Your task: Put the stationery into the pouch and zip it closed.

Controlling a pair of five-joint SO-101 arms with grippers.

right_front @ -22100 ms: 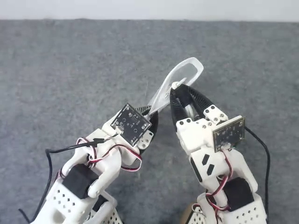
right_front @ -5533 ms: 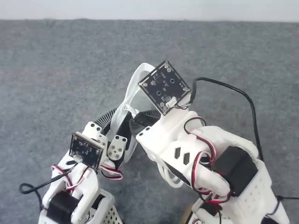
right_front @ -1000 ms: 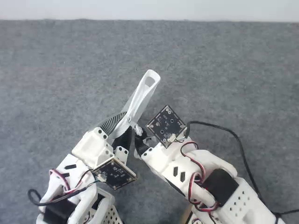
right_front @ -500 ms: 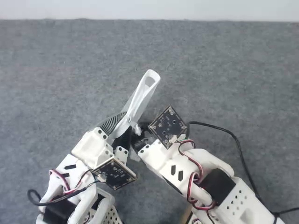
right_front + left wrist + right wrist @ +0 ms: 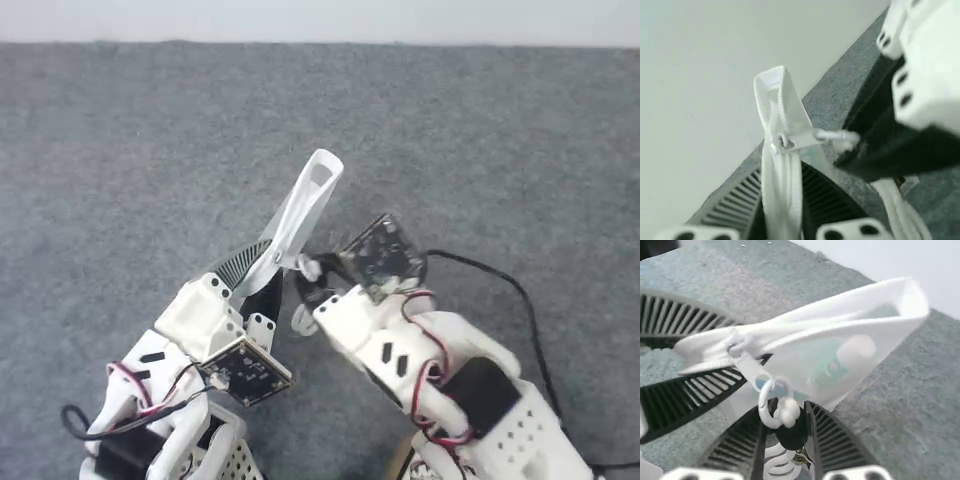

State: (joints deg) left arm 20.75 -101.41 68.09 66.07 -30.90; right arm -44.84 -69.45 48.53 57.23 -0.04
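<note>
Faintly, stationery showing, inside translucent pouch

Translucent white pouch; item inside green and white, pale blue patch beside it. White zipper pull. Black left pincer and right pincer, both ribbed in pale lines. White arm shells; red, black, white wires. Mottled grey table.

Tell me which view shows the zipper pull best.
Right wrist view: the zipper pull runs from the slider to its ring and ball, close up. Left wrist view shows it side-on; high view shows a white speck.
</note>
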